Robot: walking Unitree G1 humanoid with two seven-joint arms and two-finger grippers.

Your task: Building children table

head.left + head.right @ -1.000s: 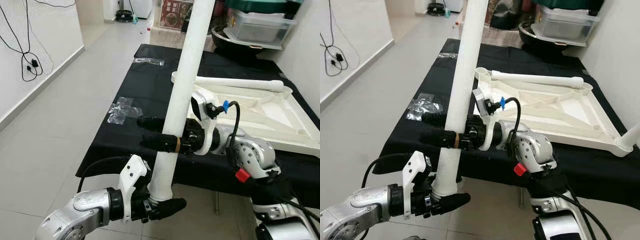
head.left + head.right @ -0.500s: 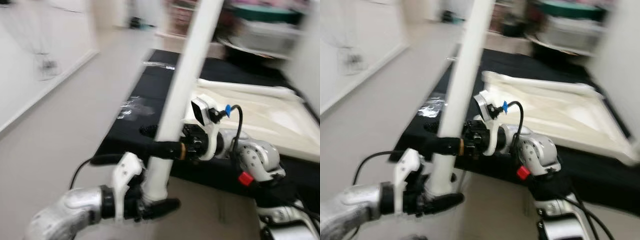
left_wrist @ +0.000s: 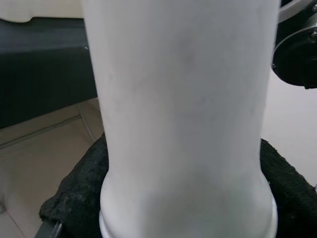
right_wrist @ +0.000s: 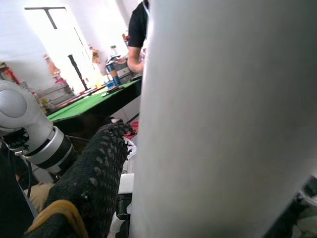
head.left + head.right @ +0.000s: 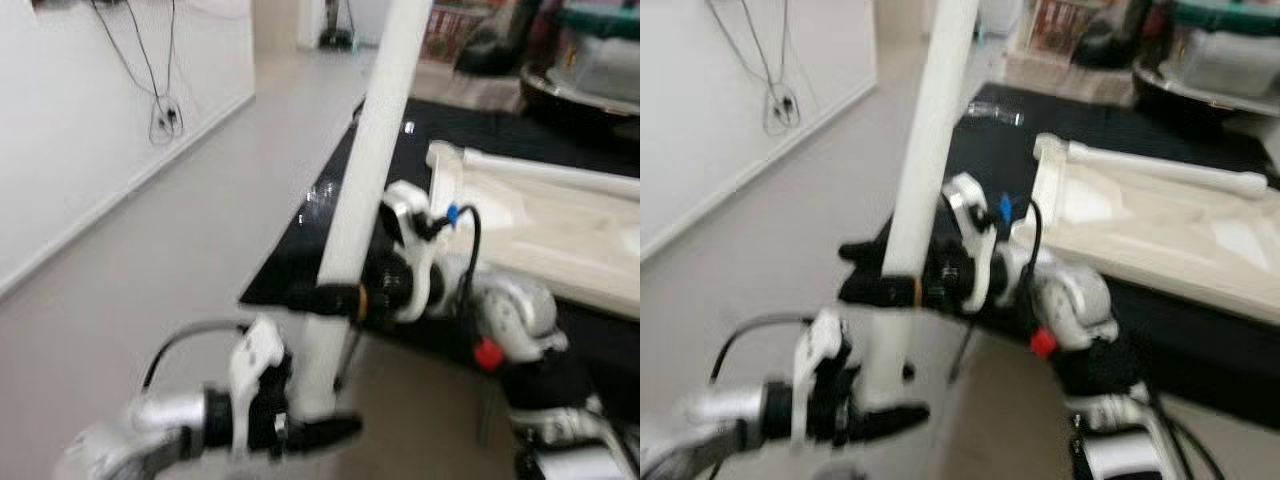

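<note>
I hold a long white table leg [image 5: 372, 160] almost upright in front of me, leaning slightly to the right at the top. My left gripper [image 5: 312, 428] is shut on its lower end, black fingers [image 3: 74, 198] wrapped around the tube [image 3: 183, 99]. My right gripper [image 5: 322, 298] is shut on the leg higher up, one netted finger [image 4: 94, 183] pressed beside the leg [image 4: 223, 124]. The white tabletop [image 5: 545, 215] lies upside down to the right, with another leg [image 5: 1160, 170] along its far edge.
The tabletop rests on a low table draped in black cloth [image 5: 330, 235]. A white wall with hanging cables [image 5: 160, 115] runs along the left, with open tiled floor [image 5: 180, 250] between. Bins [image 5: 590, 70] stand at the back. A person [image 4: 136, 29] stands by a green table [image 4: 94, 101].
The whole picture has swung, so the wall shows more on the left and the black table sits further right; the camera moved. Both grippers keep their hold on the leg.
</note>
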